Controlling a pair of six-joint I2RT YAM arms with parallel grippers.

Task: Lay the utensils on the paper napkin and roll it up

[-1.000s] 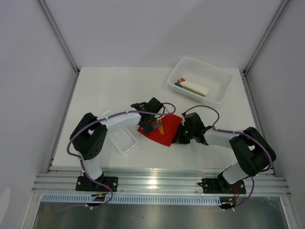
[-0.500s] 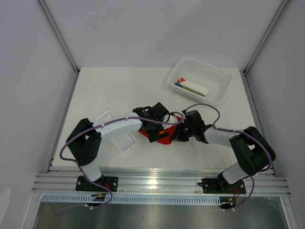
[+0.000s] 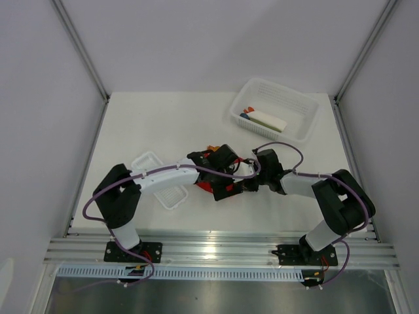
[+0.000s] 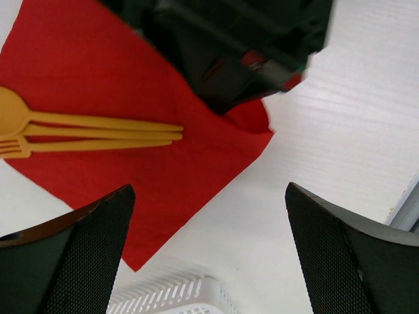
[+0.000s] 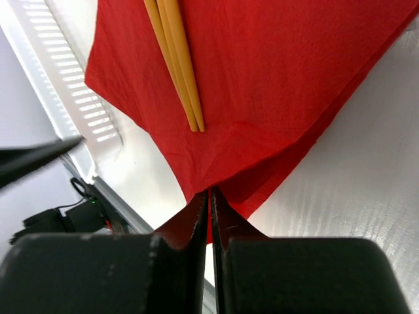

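The red paper napkin (image 4: pixel 111 72) lies on the white table with the orange utensils (image 4: pixel 91 131) side by side on it, spoon head at the back. My right gripper (image 5: pixel 211 193) is shut on one corner of the napkin (image 5: pixel 262 78) and holds it raised a little, so the edge folds under; the utensils (image 5: pixel 177 59) lie just beyond. My left gripper (image 4: pixel 208 190) is open and empty, hovering over the napkin's near edge. In the top view both grippers, the left (image 3: pixel 226 178) and the right (image 3: pixel 252 182), meet over the napkin (image 3: pixel 207 188) and hide most of it.
A narrow white tray (image 3: pixel 160 190) lies left of the napkin, also in the left wrist view (image 4: pixel 170 294) and the right wrist view (image 5: pixel 72 85). A white mesh basket (image 3: pixel 308 124) with white, blue and green items stands at the back right.
My left gripper has moved right, over the napkin and toward the right gripper. The right gripper has raised its napkin corner a little, and the napkin shows far less from above.
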